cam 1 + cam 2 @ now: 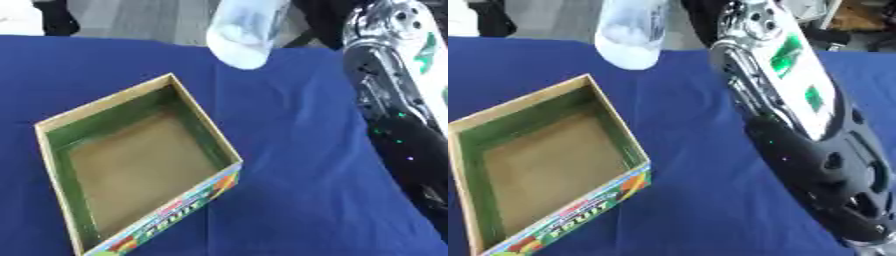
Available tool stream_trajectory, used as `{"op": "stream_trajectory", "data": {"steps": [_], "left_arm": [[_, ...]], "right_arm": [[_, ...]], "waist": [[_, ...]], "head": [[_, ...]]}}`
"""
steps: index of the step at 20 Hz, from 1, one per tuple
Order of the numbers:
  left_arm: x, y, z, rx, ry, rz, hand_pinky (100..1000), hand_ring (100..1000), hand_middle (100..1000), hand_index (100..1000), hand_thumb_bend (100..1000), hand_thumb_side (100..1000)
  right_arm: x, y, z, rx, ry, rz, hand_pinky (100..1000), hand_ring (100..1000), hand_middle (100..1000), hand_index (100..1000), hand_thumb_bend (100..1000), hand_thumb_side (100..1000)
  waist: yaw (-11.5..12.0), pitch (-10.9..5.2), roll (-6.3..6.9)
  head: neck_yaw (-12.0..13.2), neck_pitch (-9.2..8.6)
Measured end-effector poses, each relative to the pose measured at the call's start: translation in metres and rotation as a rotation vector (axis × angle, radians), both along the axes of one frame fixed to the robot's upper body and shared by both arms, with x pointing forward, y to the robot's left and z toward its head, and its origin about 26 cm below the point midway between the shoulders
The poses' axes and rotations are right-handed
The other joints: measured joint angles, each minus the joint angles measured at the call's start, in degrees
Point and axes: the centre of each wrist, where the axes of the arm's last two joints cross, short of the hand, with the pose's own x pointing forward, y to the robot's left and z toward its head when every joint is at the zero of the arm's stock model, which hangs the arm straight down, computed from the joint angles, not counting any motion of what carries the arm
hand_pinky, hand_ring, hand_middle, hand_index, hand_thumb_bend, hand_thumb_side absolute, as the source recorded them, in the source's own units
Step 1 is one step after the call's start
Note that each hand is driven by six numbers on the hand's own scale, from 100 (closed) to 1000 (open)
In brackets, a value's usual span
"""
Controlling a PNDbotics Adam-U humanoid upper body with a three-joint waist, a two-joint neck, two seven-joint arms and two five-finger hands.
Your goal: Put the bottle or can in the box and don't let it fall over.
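Bottle in the air, box waiting empty below and to the left of the arm.

Out on the left sat the open cardboard box, turned corner-on upon the blue tablecloth, nothing inside it but its brown floor and green inner walls. Moving right, the clear plastic bottle hung above the cloth beyond the box's far corner, its rounded end pointing down, just left of the right arm. That arm swept in from the right, silver then black, but the hand itself was out of sight, so its grip couldn't be called. It looked like the carry step: next, the bottle needed bringing over the box, levelled upright, and lowered onto the floor before any release. No left hand showed.
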Motion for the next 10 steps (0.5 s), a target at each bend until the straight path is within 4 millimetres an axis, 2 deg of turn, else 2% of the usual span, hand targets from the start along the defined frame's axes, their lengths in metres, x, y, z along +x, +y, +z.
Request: {"op": "stream_trajectory", "data": {"steps": [3,4,5,9,10], "left_arm": [[-0.001,0.004,0.003,-0.032,-0.023,0.032,1000,1000,1000,807,100,640],[-0.001,0.005,0.004,-0.042,-0.032,0.041,1000,1000,1000,807,100,665],[-0.001,0.006,0.006,-0.051,-0.045,0.049,1000,1000,1000,807,100,642],[-0.002,0.008,0.010,-0.084,-0.078,0.068,1000,1000,1000,807,100,647],[-0.002,0.009,0.011,-0.091,-0.085,0.072,1000,1000,1000,807,100,648]], "right_arm": [[-0.001,0.005,-0.006,0.002,-0.024,-0.031,1000,1000,1000,177,100,470],[-0.001,0.006,-0.008,0.001,-0.029,-0.040,1000,1000,1000,177,100,435],[-0.001,0.008,-0.010,-0.002,-0.031,-0.048,1000,1000,1000,177,100,470],[-0.001,0.016,-0.020,-0.006,-0.027,-0.066,1000,1000,1000,178,100,470],[-0.001,0.018,-0.022,-0.005,-0.025,-0.070,1000,1000,1000,178,100,436]], "waist": [[0.1,-0.04,0.01],[0.2,-0.10,0.01],[0.2,-0.19,0.01],[0.5,-0.40,-0.21],[0.5,-0.45,-0.33]], "head": [[-0.4,0.01],[-0.4,0.02],[-0.6,0.02],[-1.2,0.10],[-1.4,0.32]]}}
